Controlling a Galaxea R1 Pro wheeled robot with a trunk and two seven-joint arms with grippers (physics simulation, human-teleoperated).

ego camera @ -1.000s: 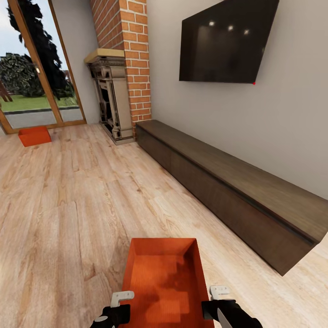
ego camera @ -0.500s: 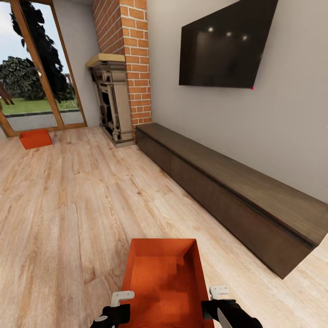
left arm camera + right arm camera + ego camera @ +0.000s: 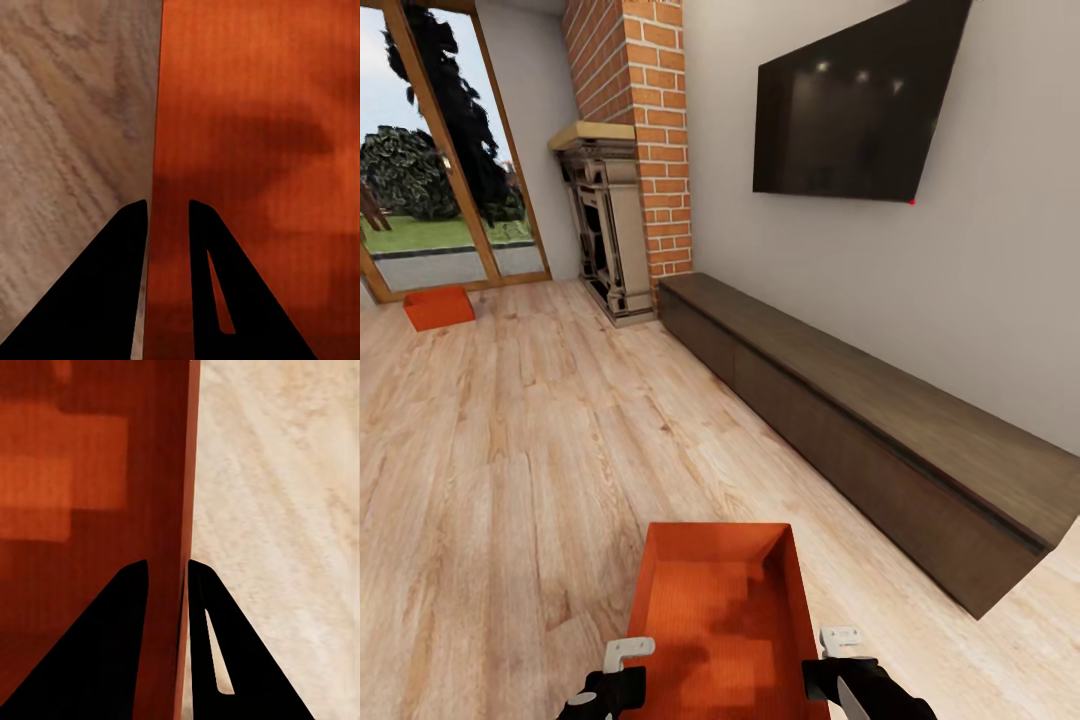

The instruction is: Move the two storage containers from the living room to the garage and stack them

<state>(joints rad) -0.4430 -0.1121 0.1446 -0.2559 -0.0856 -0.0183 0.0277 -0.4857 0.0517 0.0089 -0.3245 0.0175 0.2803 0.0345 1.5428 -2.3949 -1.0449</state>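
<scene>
Between the fingers of the left gripper (image 3: 167, 214) and the right gripper (image 3: 166, 574), each pinched narrow on a side wall, an orange bin (image 3: 720, 610) rides low in front of the robot above the plank floor (image 3: 510, 480). It looks light and stiff; thin walls could slip, so opposite rims suit best. A second bin (image 3: 438, 307) sits far off by the glass door (image 3: 435, 160).

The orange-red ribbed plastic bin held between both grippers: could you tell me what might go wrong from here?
1. The orange-red ribbed plastic bin is pinched only by its thin side walls, by the left gripper and right gripper; it could slip or tilt.
2. The long dark-brown low cabinet lies close by on the right; a turn might clip it.
</scene>
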